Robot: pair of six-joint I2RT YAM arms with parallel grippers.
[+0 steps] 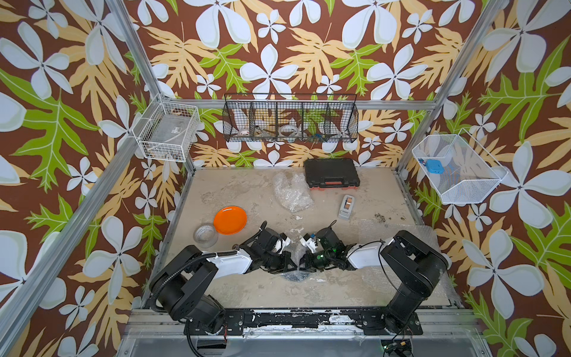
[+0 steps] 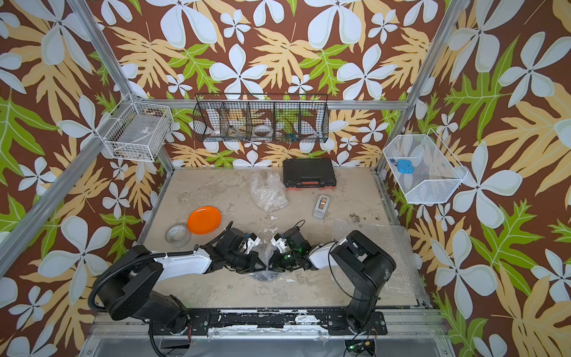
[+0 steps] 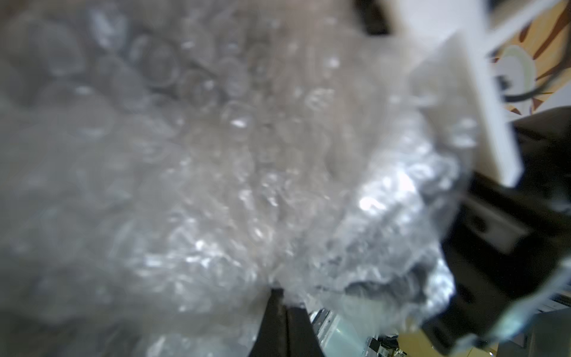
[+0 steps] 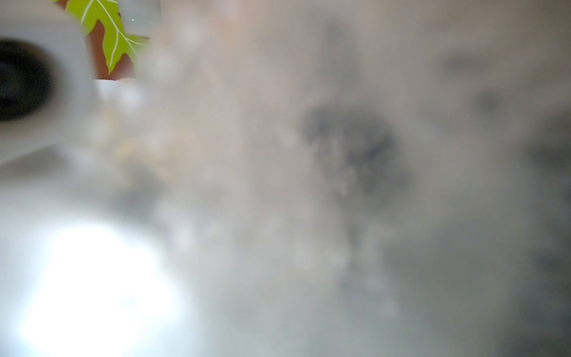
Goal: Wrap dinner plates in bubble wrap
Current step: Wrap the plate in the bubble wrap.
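Blurred bubble wrap [image 3: 216,154] fills the left wrist view; right wrist view unreadable.

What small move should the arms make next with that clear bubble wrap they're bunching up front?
Probably the left gripper should draw its pinched fold of clear, crinkly bubble wrap across the dark shape beneath. Its fingers are shut on the wrap, the right gripper sits shut beside it, and the dark shape peeks out below.

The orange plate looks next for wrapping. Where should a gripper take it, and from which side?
Probably the raised rim of the orange plate, on the side away from the tape roll, which sits close beside it. The plate lies flat, face up on the table, so only the rim offers an edge: come from above, one finger inside, one outside.
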